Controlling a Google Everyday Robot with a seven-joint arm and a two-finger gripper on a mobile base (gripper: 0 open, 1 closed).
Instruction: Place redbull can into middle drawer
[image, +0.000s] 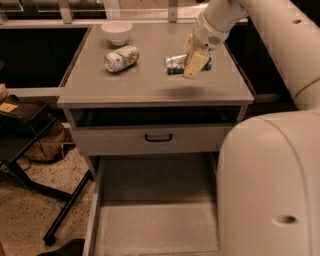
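Note:
The redbull can (174, 64), blue and silver, lies sideways in my gripper (194, 61) over the right half of the grey cabinet top (150, 85). The gripper comes down from the upper right and its yellowish fingers (196, 64) are shut across the can's right end. The can hangs a little above the top, with a faint shadow under it. The middle drawer (155, 225) is pulled out at the bottom of the view, a wide grey box with a bare flat floor and low side walls, in front of and well below the can.
A white can with green and red print (121, 58) lies on the top at the left, and a white bowl (116, 31) stands behind it. A grey drawer front with a black handle (158, 137) is above the open drawer. My white arm (270, 185) fills the right foreground. Black stand legs (65, 210) are at the left.

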